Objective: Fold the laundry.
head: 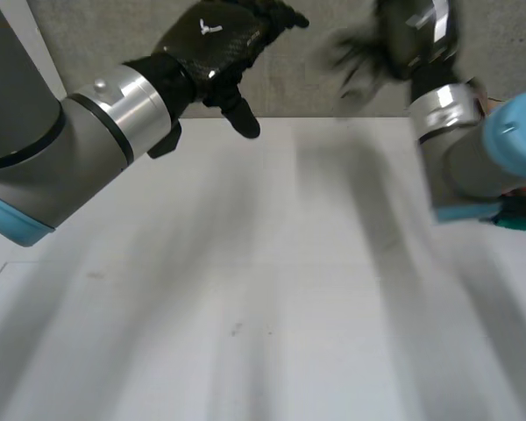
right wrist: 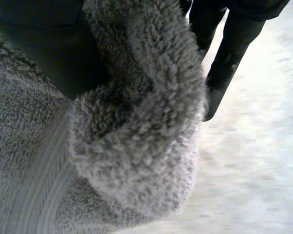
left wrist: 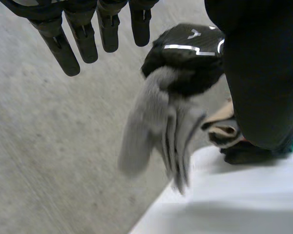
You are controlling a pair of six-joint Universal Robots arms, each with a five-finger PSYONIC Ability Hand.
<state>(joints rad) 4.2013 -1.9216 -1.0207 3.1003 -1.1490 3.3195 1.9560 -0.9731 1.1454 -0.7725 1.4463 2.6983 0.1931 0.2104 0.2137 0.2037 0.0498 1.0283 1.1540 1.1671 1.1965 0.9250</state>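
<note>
- Head camera looked down on the white table [head: 272,307]; left hand [head: 215,44] at 11 o'clock, right hand [head: 412,39] at 1.
- Left wrist camera shared that right hand, plus the grey towel [left wrist: 151,117].
- Right wrist camera sat close against the towel.

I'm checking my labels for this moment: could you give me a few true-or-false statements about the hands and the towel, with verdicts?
The right hand grips a grey towel. True.
The towel lies flat on the white table. False: it hangs from the right hand by the table's edge.
The left hand is open and holds nothing. True.
Both hands hold the towel. False: the right hand alone does.
</note>
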